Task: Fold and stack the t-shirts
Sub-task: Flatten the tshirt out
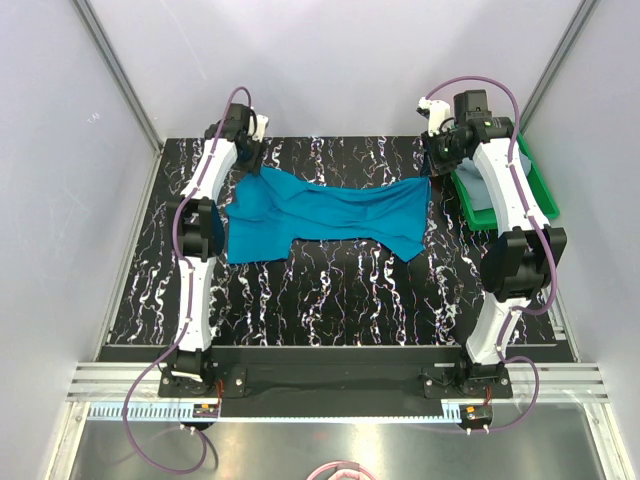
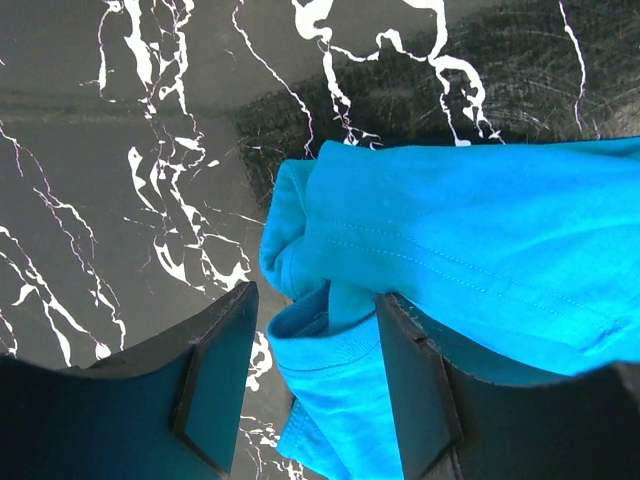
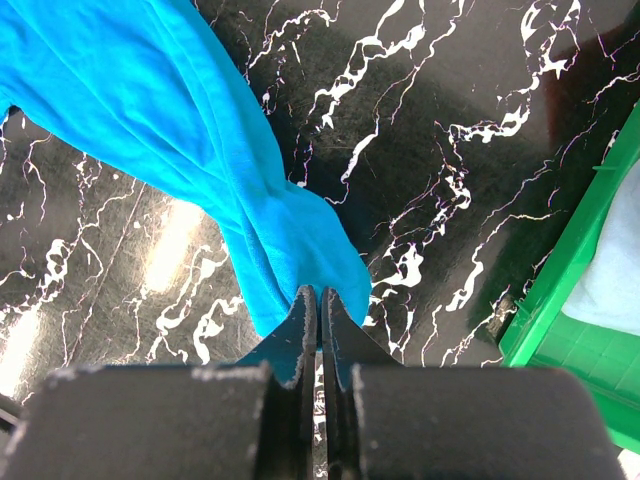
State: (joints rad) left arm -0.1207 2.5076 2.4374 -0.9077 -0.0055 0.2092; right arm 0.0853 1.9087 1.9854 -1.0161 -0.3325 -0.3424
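T-shirt, teal-blue: one, soft cloth, unfolded and creased. Lies on the far half of the counter, drawn out in a band from left to right. Its left part spreads broad and reaches nearer. Its right end hangs nearer in a narrowing flap.

Counter: black with white marble veining, bare on its near half.

Left fingers: at the far left end of the shirt, seen in the overhead view at. They stand well parted. A bunched, hemmed fold of the teal cloth sits in the gap and touches the right-hand finger. A strip of counter shows between the cloth and the left-hand finger. No pinch on the cloth is visible.

Right fingers: at the far right corner of the shirt, seen in the overhead view at. Pressed fully together, with a gathered point of the teal cloth caught at their tips. The cloth widens away from them to the left.

Tray, green plastic: at the far right edge of the counter, just right of the right fingers. Holds a grey-blue cloth, partly hidden by the right arm; its shape cannot be told.
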